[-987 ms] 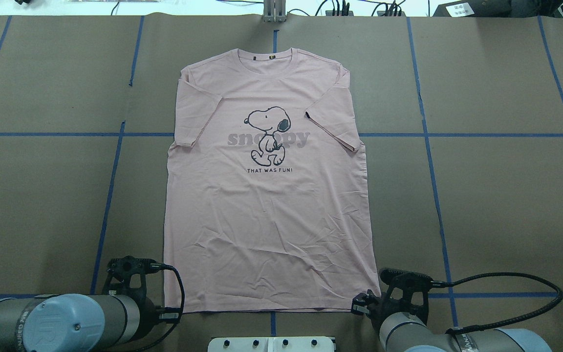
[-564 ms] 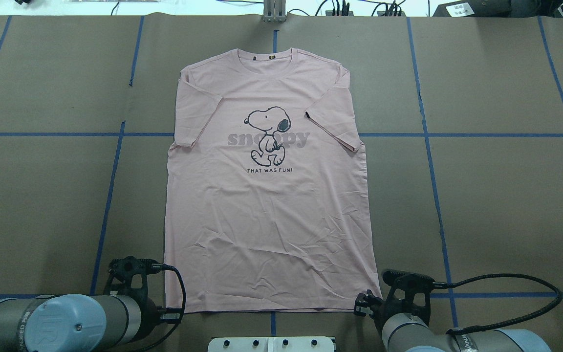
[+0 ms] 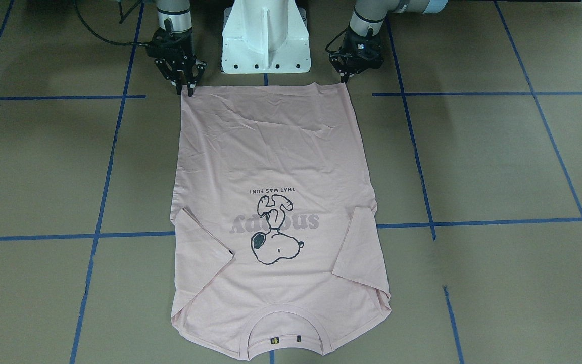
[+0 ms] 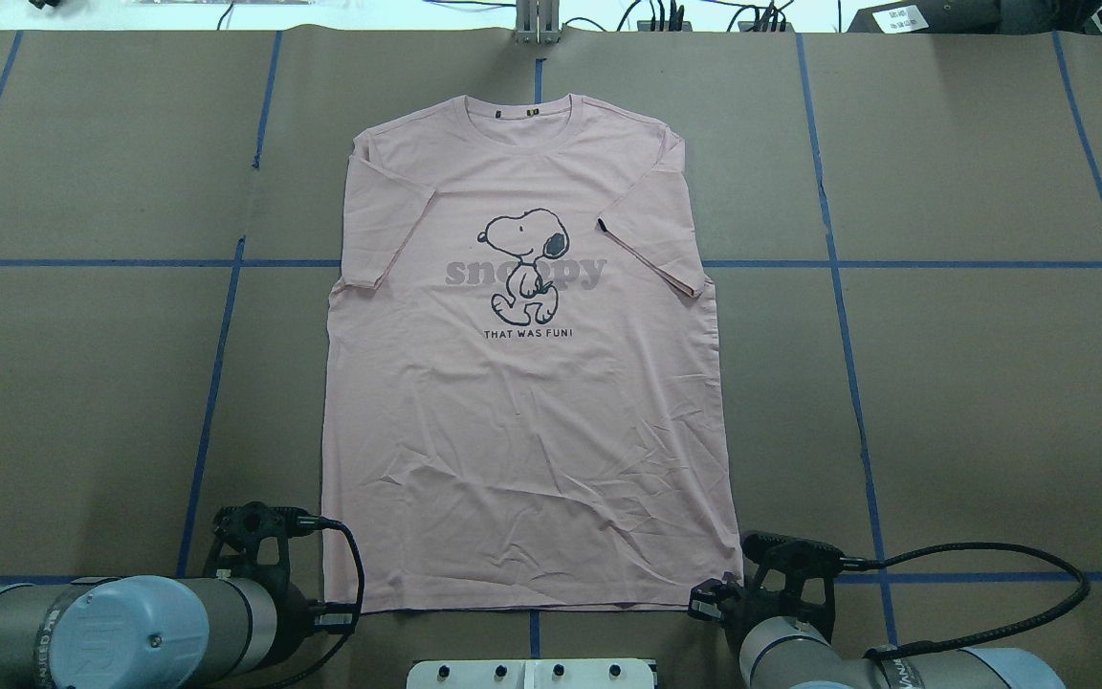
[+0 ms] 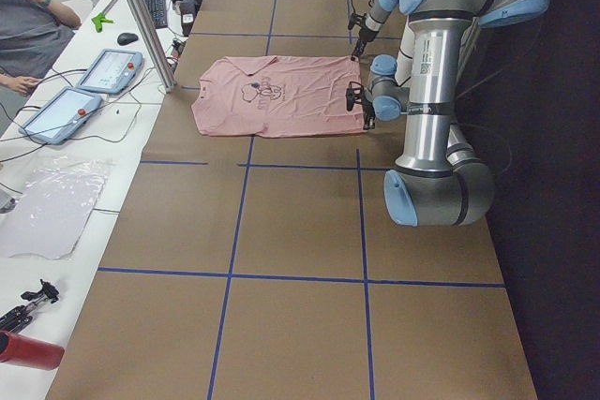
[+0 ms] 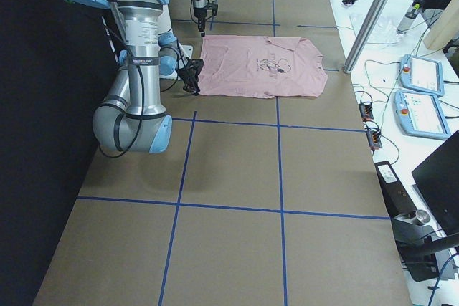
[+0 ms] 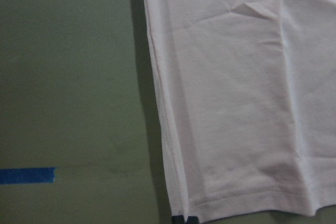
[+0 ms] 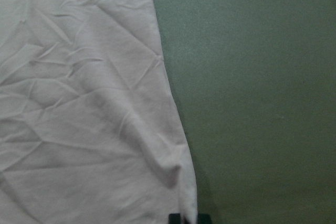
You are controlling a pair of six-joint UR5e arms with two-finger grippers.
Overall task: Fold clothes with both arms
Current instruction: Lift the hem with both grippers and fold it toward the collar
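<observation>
The pink T-shirt (image 4: 527, 431) lies flat and print up in the middle of the table (image 4: 991, 383), sleeves turned in, and the body is not yet folded. The right claw (image 3: 186, 87) is still closing around one hem corner, where the cloth puckers. The left claw (image 3: 344, 78) sits at the other corner, and I cannot tell its grip. Only the white base (image 3: 265, 35) stands near, behind the hem.

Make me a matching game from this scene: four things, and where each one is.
Things:
1. collar
2. left gripper
3. dog print
4. right gripper

Places:
A. hem corner of the shirt, overhead view's right
B. its chest
C. its end farthest from the grippers
D. its other hem corner, overhead view's left

Pairs: 1-C, 2-D, 3-B, 4-A
</observation>
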